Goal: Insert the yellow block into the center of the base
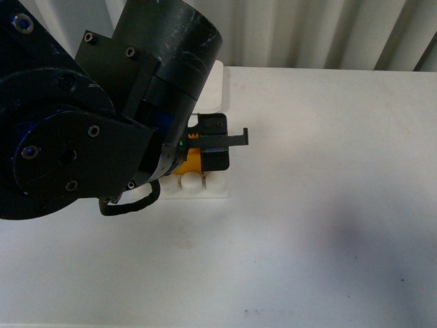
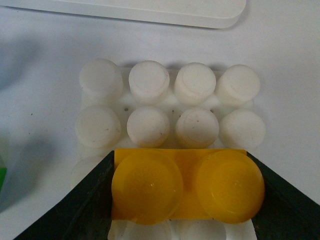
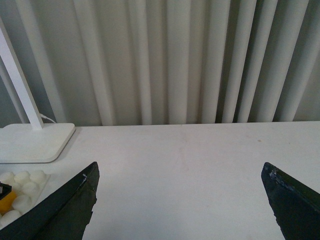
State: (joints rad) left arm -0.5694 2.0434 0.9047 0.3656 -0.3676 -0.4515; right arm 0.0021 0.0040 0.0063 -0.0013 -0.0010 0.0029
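Note:
My left gripper [image 2: 186, 187] is shut on the yellow block [image 2: 186, 186], a two-stud orange-yellow brick clamped by its short ends between the black fingers [image 2: 87, 202]. It sits over the white studded base [image 2: 150, 127], with two rows of white studs showing beyond it. In the front view the left arm covers most of the base [image 1: 198, 184]; a sliver of the yellow block [image 1: 194, 162] shows under the gripper [image 1: 205, 154]. My right gripper [image 3: 182, 185] is open above bare table, well to the side; the base [image 3: 22, 187] and the yellow block [image 3: 7, 201] show at that view's edge.
A white lamp foot [image 3: 32, 142] with a slanted pole [image 3: 17, 80] stands behind the base, its edge also in the left wrist view [image 2: 150, 12]. A pleated curtain [image 3: 175, 60] backs the table. A green sliver [image 2: 2, 177] shows beside the base.

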